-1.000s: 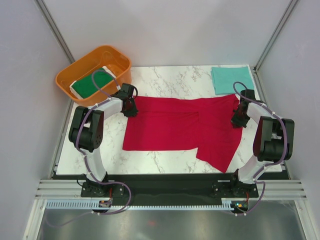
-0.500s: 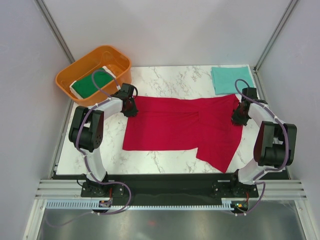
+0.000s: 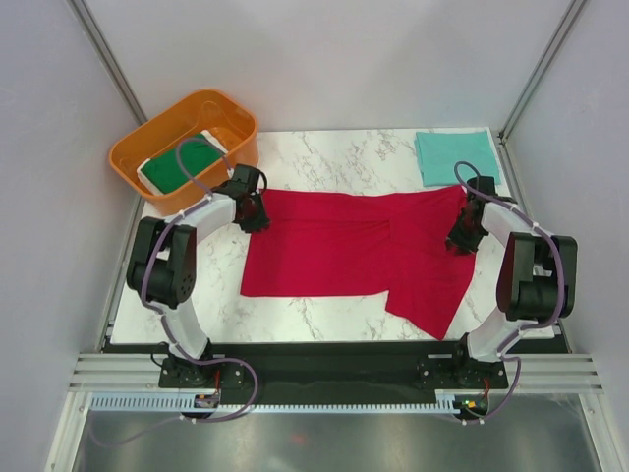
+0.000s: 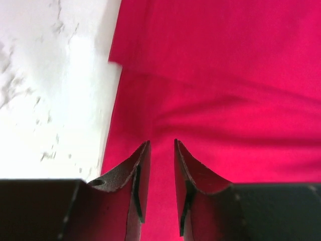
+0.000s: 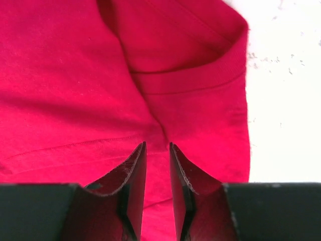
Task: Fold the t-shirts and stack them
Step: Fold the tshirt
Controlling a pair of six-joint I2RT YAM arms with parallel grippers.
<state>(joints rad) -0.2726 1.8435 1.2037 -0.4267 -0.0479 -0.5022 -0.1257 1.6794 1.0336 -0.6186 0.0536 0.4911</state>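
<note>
- Our left gripper, jaws slightly parted and released, sits at the soft bright red cloth t-shirt's 10 o'clock corner.
- Our right gripper, likewise released, sits at 2 o'clock.

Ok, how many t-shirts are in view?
3. The red t-shirt is spread out in the middle; the teal t-shirt lies folded at the far right; the green t-shirt is in the orange tub, far left. More might hide beneath it.

Overhead view wide; wrist views close, down onto red t-shirt.
</note>
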